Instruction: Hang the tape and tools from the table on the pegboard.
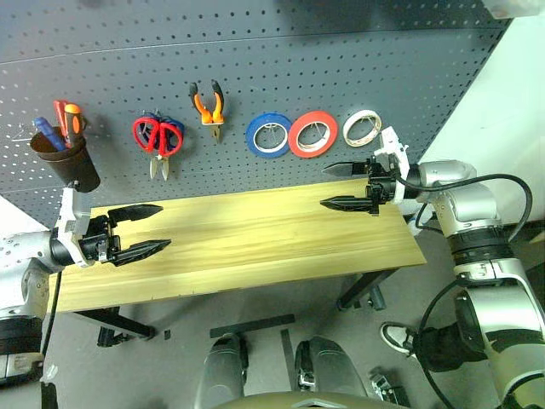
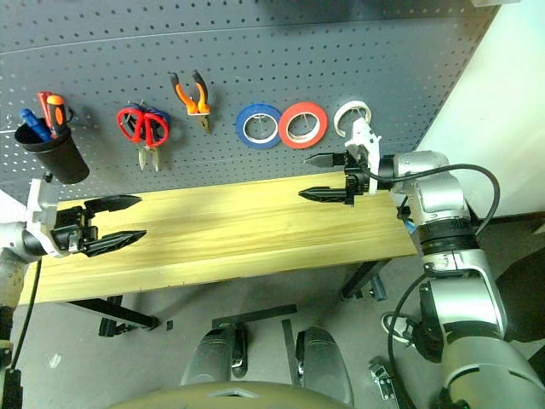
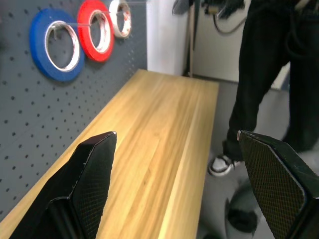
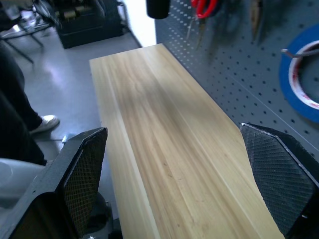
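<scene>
Holding nothing, my left gripper point(image 1: 150, 228) and right gripper point(image 1: 335, 187) hover wide-jawed above the table point(image 1: 247, 243); the tape point(image 1: 363, 128), scissors point(image 1: 157, 139) and pliers point(image 1: 209, 106) hang on the pegboard point(image 1: 281, 68).

The tape point(image 1: 362, 128), pliers point(image 1: 209, 106) and scissors point(image 1: 156, 139) hang on the pegboard point(image 1: 281, 77) behind the table point(image 1: 238, 243).
</scene>
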You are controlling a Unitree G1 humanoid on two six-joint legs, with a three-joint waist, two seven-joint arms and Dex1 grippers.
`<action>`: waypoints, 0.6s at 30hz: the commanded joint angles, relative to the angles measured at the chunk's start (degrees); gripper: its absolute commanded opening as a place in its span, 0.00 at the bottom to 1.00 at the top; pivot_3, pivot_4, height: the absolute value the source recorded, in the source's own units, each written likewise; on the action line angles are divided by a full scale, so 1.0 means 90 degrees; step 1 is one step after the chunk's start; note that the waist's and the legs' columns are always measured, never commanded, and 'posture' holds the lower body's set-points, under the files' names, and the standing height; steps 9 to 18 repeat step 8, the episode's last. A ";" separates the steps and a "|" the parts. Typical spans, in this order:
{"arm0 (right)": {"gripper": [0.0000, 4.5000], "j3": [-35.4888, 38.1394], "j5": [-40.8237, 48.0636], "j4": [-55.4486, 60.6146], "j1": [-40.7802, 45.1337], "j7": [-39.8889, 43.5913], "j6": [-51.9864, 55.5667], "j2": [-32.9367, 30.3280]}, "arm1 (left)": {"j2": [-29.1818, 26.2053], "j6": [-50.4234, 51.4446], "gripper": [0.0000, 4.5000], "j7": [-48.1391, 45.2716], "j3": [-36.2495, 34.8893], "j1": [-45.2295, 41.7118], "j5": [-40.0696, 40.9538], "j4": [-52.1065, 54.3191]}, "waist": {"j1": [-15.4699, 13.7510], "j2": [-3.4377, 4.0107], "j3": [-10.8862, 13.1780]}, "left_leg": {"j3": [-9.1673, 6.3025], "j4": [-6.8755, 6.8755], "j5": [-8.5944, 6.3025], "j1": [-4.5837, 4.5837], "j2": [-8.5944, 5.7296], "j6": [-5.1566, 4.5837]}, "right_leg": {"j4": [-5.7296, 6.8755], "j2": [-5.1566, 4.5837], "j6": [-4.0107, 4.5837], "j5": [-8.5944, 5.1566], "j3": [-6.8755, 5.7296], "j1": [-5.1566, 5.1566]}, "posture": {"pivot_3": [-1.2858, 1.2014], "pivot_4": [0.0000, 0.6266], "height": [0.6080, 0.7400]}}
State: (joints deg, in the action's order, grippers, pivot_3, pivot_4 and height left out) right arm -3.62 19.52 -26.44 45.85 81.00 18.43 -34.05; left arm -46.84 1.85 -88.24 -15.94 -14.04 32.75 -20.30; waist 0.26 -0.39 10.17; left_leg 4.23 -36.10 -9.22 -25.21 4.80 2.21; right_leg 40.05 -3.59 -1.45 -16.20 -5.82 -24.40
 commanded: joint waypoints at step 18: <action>1.00 -0.0116 0.0036 0.0106 0.0124 0.0315 0.0115 0.0213 | -0.0022 -0.0064 0.91 -0.0002 -0.0179 0.0663 0.0053 0.0629 | 0.0063 0.0000 0.0000 | 0.0040 -0.0003 0.0002 -0.0013 0.0002 -0.0006 | -0.0052 0.0005 -0.0016 0.0077 0.0031 -0.0009 | 0.53 0.19 1.00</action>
